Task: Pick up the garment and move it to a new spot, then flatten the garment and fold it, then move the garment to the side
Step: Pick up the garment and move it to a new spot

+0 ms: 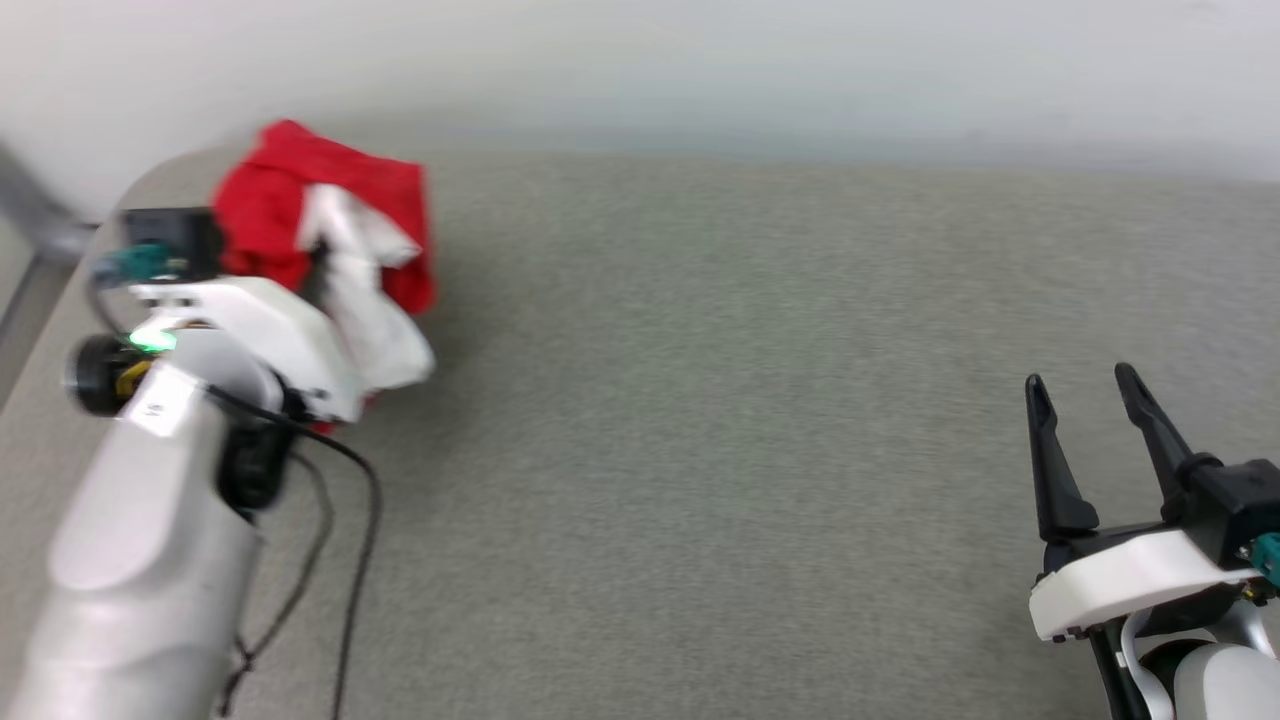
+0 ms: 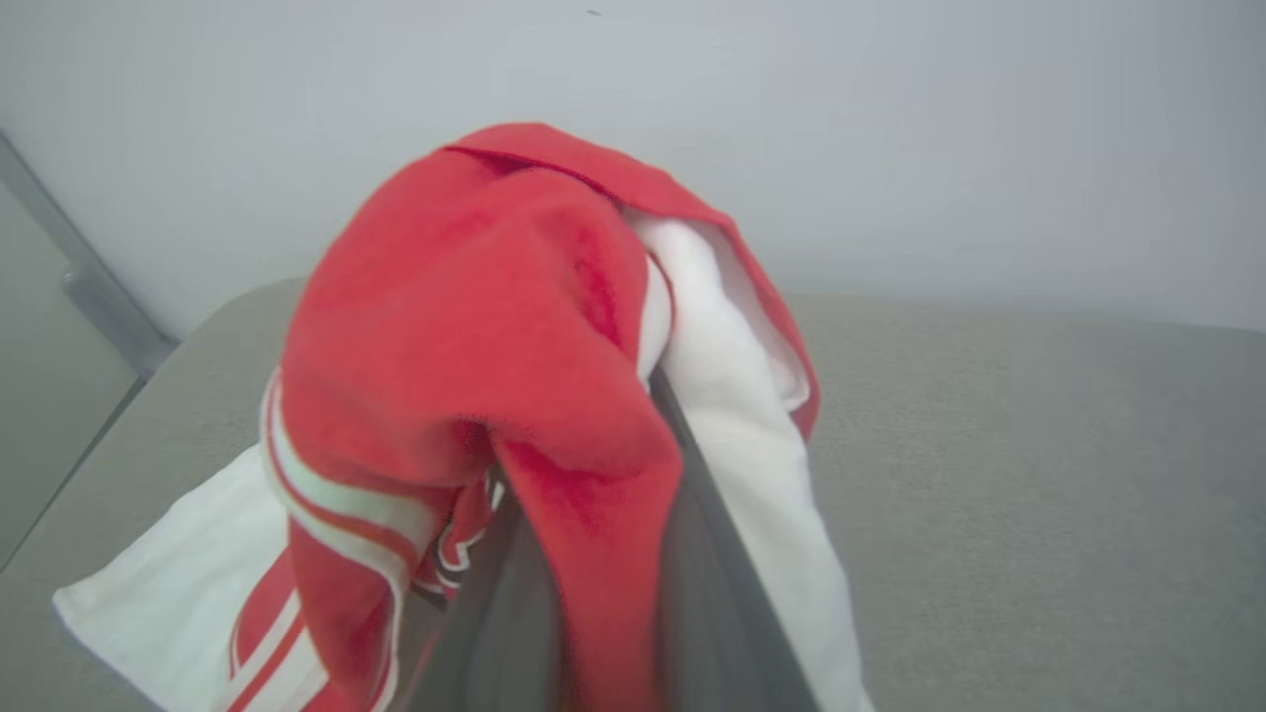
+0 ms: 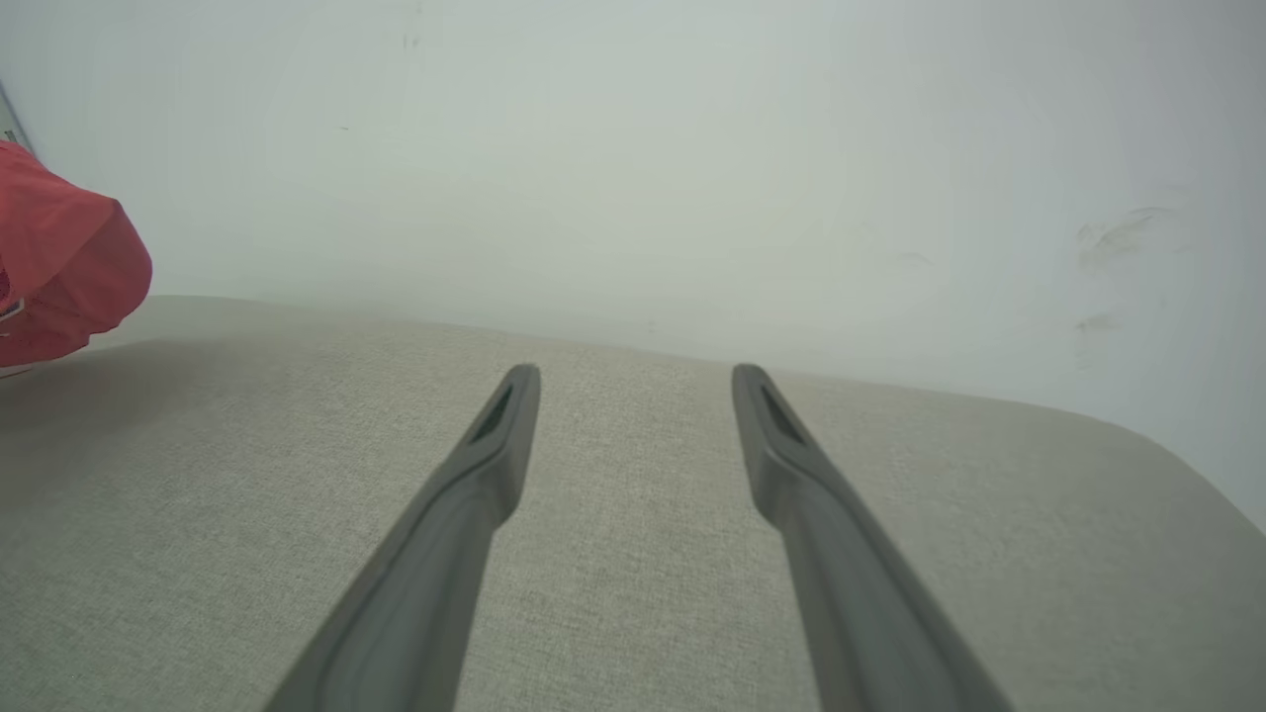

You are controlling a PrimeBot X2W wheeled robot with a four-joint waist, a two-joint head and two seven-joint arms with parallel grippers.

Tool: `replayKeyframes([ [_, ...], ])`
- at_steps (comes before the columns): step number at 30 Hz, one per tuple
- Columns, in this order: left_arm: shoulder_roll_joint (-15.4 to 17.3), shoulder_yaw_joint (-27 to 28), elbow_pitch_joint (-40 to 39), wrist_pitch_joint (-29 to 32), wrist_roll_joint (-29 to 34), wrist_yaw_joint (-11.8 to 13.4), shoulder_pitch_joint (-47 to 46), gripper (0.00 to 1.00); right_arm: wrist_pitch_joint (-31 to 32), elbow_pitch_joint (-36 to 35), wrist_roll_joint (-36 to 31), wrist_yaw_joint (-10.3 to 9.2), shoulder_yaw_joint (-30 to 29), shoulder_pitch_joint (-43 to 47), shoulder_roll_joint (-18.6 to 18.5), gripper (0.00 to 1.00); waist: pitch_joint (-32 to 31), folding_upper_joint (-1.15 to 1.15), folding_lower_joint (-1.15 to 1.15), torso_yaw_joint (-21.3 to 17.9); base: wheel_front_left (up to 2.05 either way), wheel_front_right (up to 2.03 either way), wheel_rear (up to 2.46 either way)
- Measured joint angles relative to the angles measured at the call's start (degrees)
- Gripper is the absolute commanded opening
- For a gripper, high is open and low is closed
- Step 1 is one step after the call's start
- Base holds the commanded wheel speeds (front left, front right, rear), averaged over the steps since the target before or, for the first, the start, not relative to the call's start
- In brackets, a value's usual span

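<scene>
The garment (image 1: 300, 200), red with white sleeves and striped trim, hangs bunched at the far left of the grey fabric table (image 1: 700, 400). My left gripper (image 1: 320, 272) is shut on it, its tips buried in the cloth. In the left wrist view the garment (image 2: 475, 326) drapes over both dark fingers (image 2: 712, 593), a white sleeve trailing on the table. A red fold of the garment (image 3: 59, 257) shows at the left edge of the right wrist view. My right gripper (image 1: 1080, 380) stands open and bare low on the right, over bare table (image 3: 638, 376).
A pale wall (image 1: 700, 70) runs just behind the table's far edge. The table's rounded left corner and a grey metal bar (image 1: 40, 220) lie beside the left arm. A black cable (image 1: 360, 520) hangs from the left forearm.
</scene>
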Motion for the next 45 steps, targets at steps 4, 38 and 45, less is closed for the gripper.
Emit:
replayKeyframes([
  [4, -3.2, -4.07, -5.57, 1.91, 1.0, -0.16, 2.04, 0.0, 0.41, -0.46, 0.2, 0.0, -0.32, 0.64, -0.01, 1.0, -0.87, 0.0, 0.0, -3.04, 0.0, 0.0, 0.0],
  [38, -18.26, -40.36, -9.61, -14.55, 7.54, -5.64, 10.04, 1.0, -0.35, -0.26, 1.32, 0.0, -0.66, -1.11, -0.01, 1.0, 3.42, 0.0, 0.02, -8.57, 0.0, 0.0, 0.0],
  [45, -17.38, -37.01, -11.95, -19.74, 7.37, -4.64, 9.84, 1.0, 0.24, -0.4, 1.22, 0.0, -0.81, 0.36, -0.01, 1.0, 0.27, 0.0, 0.01, -7.01, 0.0, 0.0, 0.0],
])
